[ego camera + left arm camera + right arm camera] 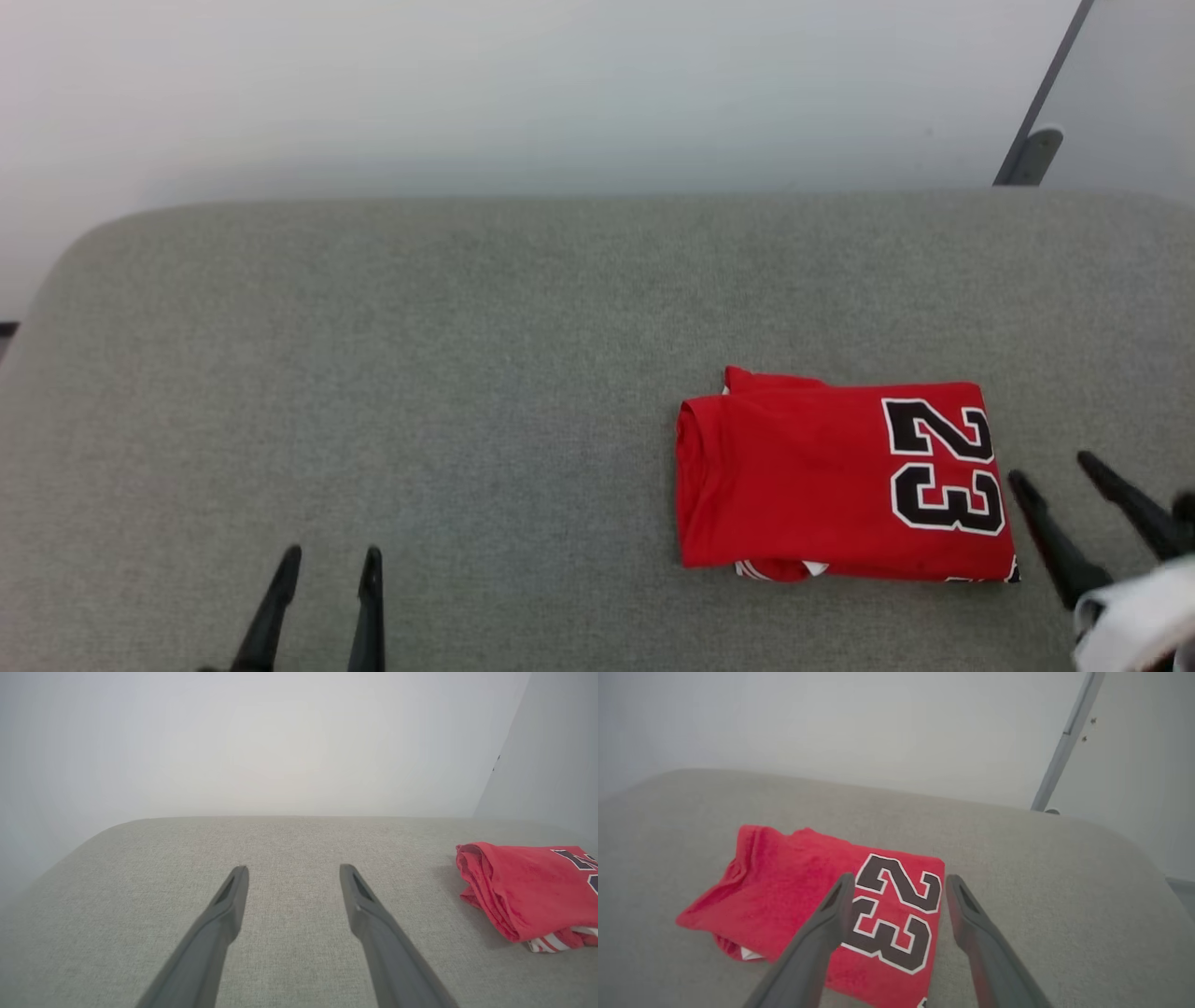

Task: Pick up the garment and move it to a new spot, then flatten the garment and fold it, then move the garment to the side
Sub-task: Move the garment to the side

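On our grey, coarse-woven surface (467,308) the folded red jersey garment (812,485) lies at right, striped trim (770,569) barely peeking out; our left hand (331,557) and right hand (1052,469) gape released, empty.

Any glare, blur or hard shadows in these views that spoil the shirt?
Head view: even, soft light, the garment and its 23 sharp. Left wrist view: wall washed out, faint shadow beside the garment. Right wrist view: number legible, no glare.

Grey fabric surface (420,373) with rounded corners, pale wall (560,84) behind, perhaps a door frame (1051,777)
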Robot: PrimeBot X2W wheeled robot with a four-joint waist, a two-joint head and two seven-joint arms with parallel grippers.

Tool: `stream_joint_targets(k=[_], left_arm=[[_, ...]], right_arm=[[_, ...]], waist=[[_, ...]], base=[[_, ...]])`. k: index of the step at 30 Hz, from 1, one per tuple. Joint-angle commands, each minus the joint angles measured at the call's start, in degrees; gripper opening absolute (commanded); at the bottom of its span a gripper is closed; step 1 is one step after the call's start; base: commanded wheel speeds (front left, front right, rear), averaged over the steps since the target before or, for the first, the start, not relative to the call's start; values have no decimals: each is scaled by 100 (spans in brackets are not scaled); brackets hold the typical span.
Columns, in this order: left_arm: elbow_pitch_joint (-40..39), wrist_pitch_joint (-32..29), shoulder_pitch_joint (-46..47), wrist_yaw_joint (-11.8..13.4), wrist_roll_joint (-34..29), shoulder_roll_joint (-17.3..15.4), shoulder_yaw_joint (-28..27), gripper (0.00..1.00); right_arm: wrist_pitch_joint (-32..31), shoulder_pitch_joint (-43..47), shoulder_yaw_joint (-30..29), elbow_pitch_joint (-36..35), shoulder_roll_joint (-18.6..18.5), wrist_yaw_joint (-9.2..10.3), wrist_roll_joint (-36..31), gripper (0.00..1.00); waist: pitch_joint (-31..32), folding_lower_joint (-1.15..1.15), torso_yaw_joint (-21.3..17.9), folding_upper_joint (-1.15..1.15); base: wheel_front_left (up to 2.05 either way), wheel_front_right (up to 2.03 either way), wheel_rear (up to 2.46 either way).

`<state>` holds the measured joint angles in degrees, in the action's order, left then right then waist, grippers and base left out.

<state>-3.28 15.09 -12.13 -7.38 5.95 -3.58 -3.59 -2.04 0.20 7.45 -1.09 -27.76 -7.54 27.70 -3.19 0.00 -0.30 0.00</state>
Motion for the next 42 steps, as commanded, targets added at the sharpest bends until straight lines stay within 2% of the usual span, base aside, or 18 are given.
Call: stream_joint_targets(k=[1,6,10,15,18,27,28,29,30,31,38,42], left_arm=[[-17,3,116,-17,-49,10,17,100],[57,3,400,-17,-118,26,115,100],[131,3,634,-17,-118,41,229,100],[249,3,987,-17,-8,59,490,100],[257,3,1190,-17,77,59,576,100],[54,3,1552,-17,50,69,613,100],[15,3,1571,-17,59,70,648,100],[-10,3,1566,-17,48,69,687,100],[-30,3,1573,-17,38,57,727,100],[-67,3,1609,-17,20,23,751,100],[19,4,1700,-17,191,16,693,100],[-110,2,1765,-16,299,-157,828,100]], right_arm=[[-324,-242,98,83,-177,10,143,100],[-1699,-886,505,443,-782,10,730,100],[-2698,-1317,527,796,-939,10,1409,100],[-3836,-1695,655,1237,-1041,10,1811,100],[-4035,-1858,759,1264,-1067,10,1846,100],[-3856,-2033,920,1483,-913,10,1940,100],[-3834,-2029,966,1519,-893,10,1952,97],[-3786,-2036,1007,1538,-880,10,1977,49],[-3728,-2049,1014,1563,-837,10,2011,28],[-3672,-2051,1015,1598,-808,10,2049,0],[-3184,-2131,784,1743,-885,17,2284,0],[-2866,-2281,494,1841,-968,14,2397,0]], waist=[[-175,0,-33,0],[-461,0,28,0],[-688,0,149,0],[-1030,0,354,0],[-1236,0,461,0],[-1528,0,506,0],[-1538,0,495,0],[-1544,0,482,0],[-1547,0,460,0],[-1546,0,433,0],[-1520,0,72,0],[-1603,0,-248,0]], base=[[0,0,0],[0,0,0],[0,0,0],[0,0,0],[0,0,0],[0,0,0],[0,0,0],[0,0,0],[0,0,0],[0,0,0],[0,0,0],[0,0,0]])
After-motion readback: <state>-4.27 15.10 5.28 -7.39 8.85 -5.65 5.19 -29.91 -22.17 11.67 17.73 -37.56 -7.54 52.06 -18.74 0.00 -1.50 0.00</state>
